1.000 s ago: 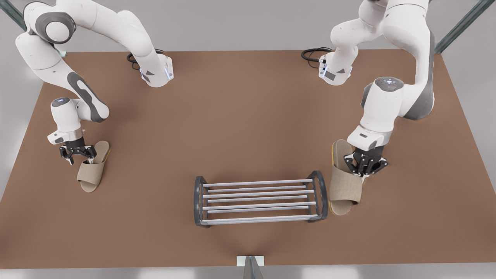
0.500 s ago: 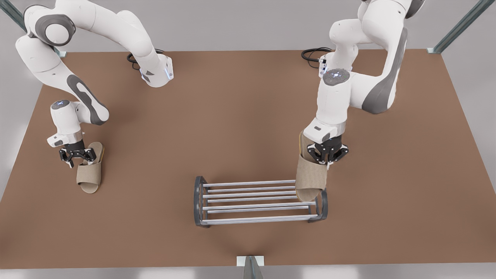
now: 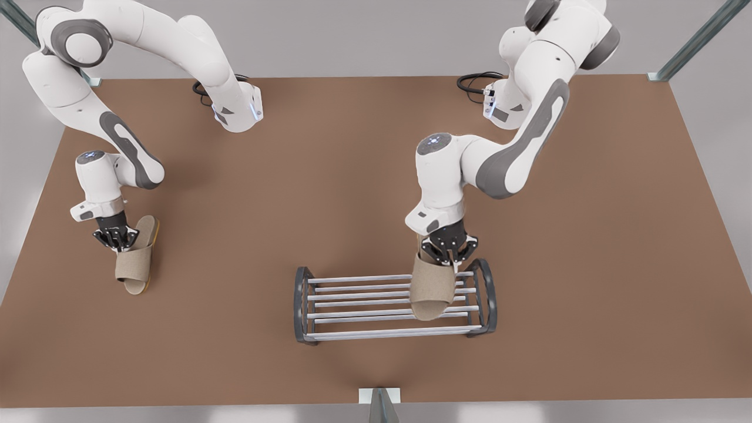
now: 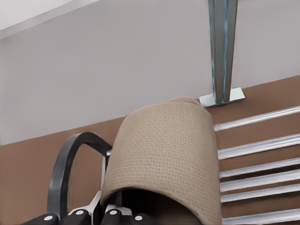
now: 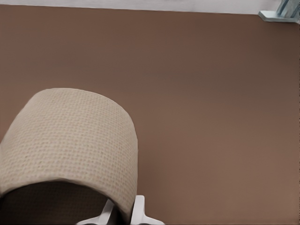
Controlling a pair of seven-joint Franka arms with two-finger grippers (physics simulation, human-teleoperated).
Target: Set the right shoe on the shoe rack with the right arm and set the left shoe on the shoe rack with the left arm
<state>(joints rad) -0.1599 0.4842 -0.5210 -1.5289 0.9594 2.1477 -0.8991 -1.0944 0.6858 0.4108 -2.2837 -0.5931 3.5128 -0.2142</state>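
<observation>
The shoe rack stands near the table's front edge, its silver rods running between dark arched end frames. My left gripper is shut on the beige left shoe and holds it, toe down, over the rack's half on the front view's right. The same shoe hangs above the rods in the left wrist view. At the front view's left, my right gripper is shut on the upper band of the right shoe, low over the table. Its white fingertips pinch the band's edge.
The brown table is bare around the rack. Both arm bases with black cables stand at the back. A metal post foot sits at the front edge, close in front of the rack.
The left arm carried the left shoe from beside the rack's end toward the front view's left, over the rods. The right gripper's fingers closed on the right shoe's band.
</observation>
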